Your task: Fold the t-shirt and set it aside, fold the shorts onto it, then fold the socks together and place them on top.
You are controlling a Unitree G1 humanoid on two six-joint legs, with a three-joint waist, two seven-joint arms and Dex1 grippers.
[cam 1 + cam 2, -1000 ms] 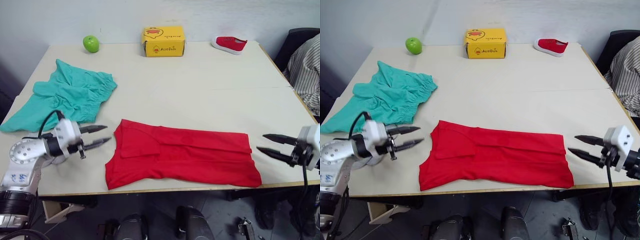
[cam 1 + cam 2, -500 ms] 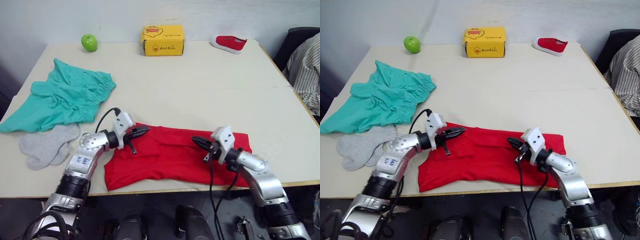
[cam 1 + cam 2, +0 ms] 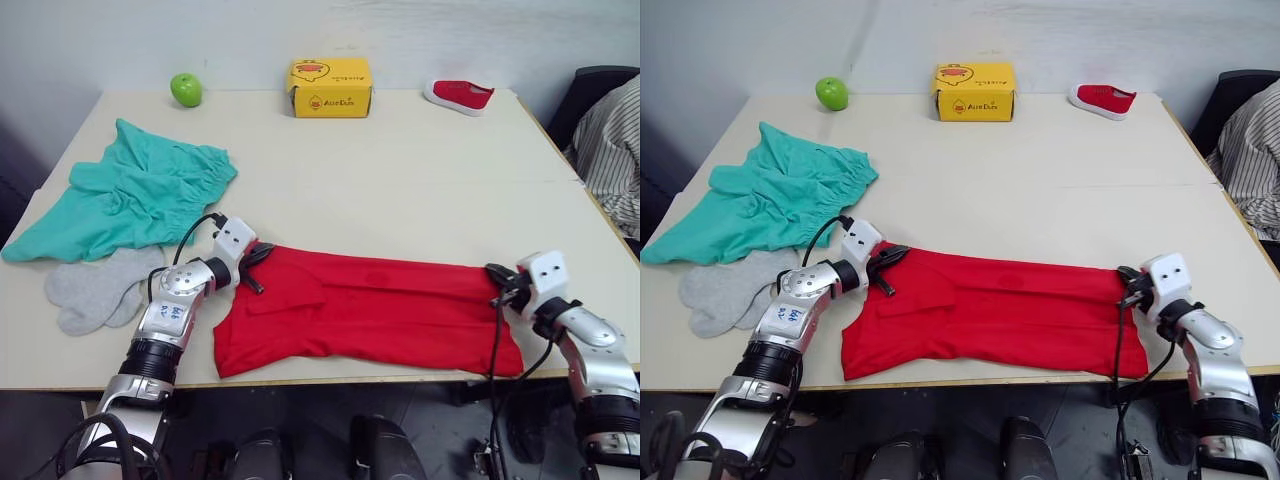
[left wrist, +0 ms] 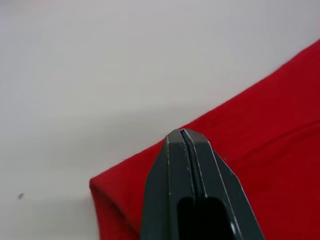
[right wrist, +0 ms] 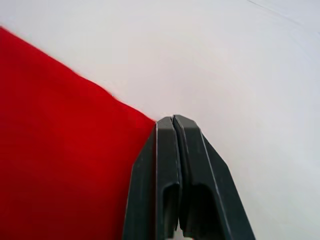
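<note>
The red t-shirt [image 3: 370, 315] lies flat as a long strip near the table's front edge. At its far left corner my left gripper [image 3: 262, 250] is shut, the fingertips over the fabric edge [image 4: 181, 131]. My right gripper [image 3: 495, 272] is shut on the far right corner, where red cloth [image 5: 60, 165] ends at the fingertips. The teal shorts [image 3: 130, 200] are spread at the left of the table. The grey socks [image 3: 95, 290] lie side by side just in front of the shorts, left of my left arm.
A yellow box [image 3: 329, 87], a green apple [image 3: 186, 89] and a small red shoe [image 3: 458, 95] stand along the table's far edge. A person in a striped sleeve [image 3: 615, 150] sits at the right. Bare tabletop [image 3: 400, 190] stretches behind the t-shirt.
Both grippers have moved inward from beside the t-shirt to its two far corners. One second ago they hung open beside the shirt. The shirt keeps its shape.
</note>
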